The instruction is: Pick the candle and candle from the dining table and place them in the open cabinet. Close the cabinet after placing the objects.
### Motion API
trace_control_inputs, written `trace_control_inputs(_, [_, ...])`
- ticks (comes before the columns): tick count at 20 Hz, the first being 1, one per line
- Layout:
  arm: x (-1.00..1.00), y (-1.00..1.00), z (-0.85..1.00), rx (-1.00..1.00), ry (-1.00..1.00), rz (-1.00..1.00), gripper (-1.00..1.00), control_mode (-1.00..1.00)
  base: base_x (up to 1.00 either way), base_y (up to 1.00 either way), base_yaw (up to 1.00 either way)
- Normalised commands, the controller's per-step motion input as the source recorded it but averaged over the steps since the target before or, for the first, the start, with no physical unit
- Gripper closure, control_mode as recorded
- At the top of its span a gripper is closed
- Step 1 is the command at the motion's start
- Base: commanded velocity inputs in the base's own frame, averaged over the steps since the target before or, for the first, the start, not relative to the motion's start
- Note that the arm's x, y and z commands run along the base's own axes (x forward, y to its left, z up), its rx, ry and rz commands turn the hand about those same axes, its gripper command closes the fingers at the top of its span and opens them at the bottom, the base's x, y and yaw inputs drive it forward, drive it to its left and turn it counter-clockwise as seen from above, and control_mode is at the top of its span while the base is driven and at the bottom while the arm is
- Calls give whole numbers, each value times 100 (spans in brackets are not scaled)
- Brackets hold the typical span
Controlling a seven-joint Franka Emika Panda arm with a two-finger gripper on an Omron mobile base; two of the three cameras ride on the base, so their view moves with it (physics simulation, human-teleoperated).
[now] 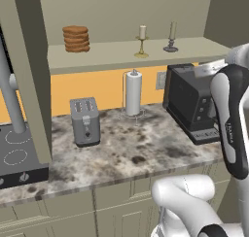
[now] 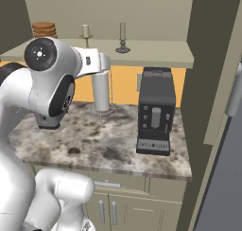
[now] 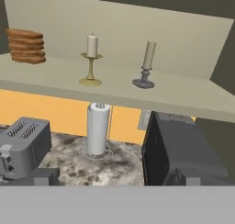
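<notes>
Standing side by side in the cabinet (image 3: 193,48), both candles (image 3: 92,46); gripper apparently spread, empty.

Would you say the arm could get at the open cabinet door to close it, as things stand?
Probably yes: both candles, brass-held and silver-held, stand upright inside the cabinet, clear of its front edge, and the open gripper holds nothing. The door hangs open at left.
</notes>
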Motion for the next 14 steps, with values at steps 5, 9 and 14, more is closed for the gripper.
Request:
trace_control_inputs(5, [-20,2,-4,0,0,-2,-100,-100,0,0,0])
trace_control_inputs(9, [-16,0,-13,0,0,-2,-100,-100,0,0,0])
trace_control_inputs(14, [-24,0,-11,0,0,-4,-100,-100,0,0,0])
